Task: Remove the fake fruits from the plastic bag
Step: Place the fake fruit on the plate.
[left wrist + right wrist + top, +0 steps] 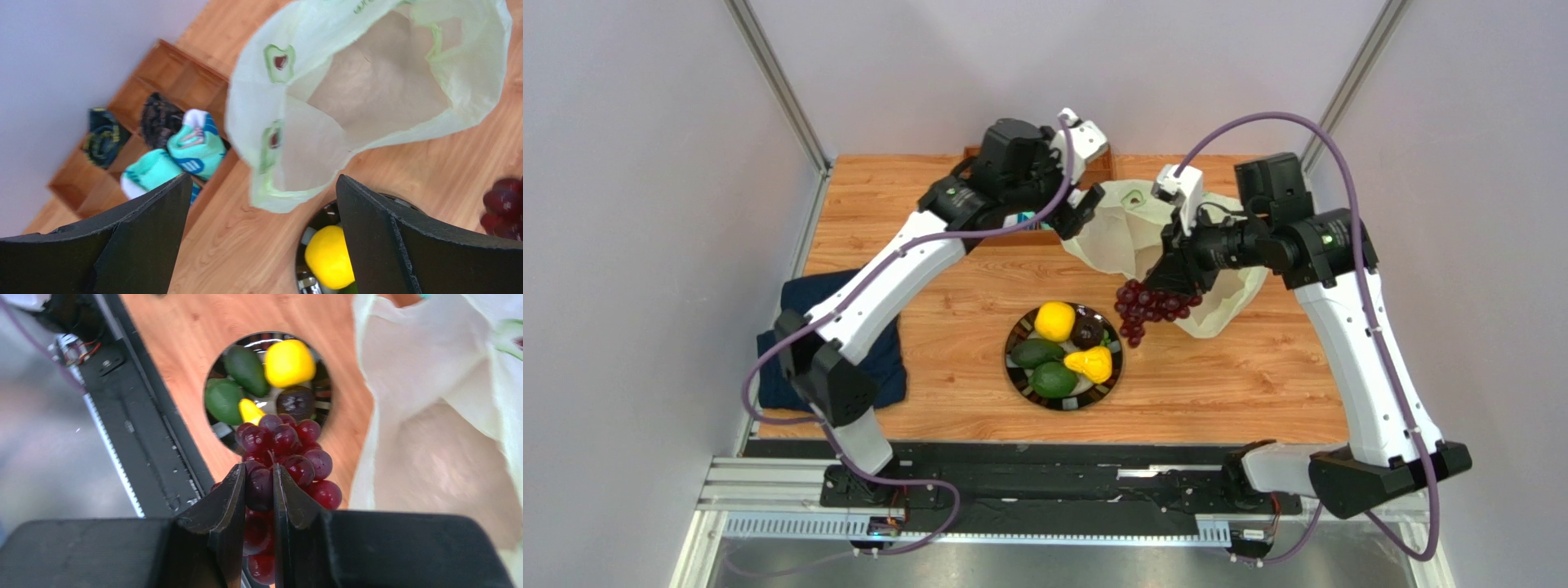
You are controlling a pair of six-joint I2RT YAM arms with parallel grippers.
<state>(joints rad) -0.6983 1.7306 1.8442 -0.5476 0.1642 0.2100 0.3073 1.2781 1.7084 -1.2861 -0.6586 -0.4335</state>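
Observation:
The pale green plastic bag (1122,230) lies slumped open at the back of the table, and its inside (374,86) looks empty. My right gripper (1171,279) hovers just in front of the bag, shut on the dark red grape bunch (287,447), which hangs above the table beside the plate. My left gripper (263,180) is open by the bag's left lip with nothing between its fingers. On the dark plate (1010,364) lie a yellow lemon, a yellow pear, two green avocados (1053,380) and a dark round fruit (1087,328).
A dark navy cloth (830,343) lies at the table's left edge under the left arm. A wooden compartment box (159,79) holding teal-and-white socks (193,147) stands behind the bag's left side. The arms' black rail (1051,472) runs along the near edge.

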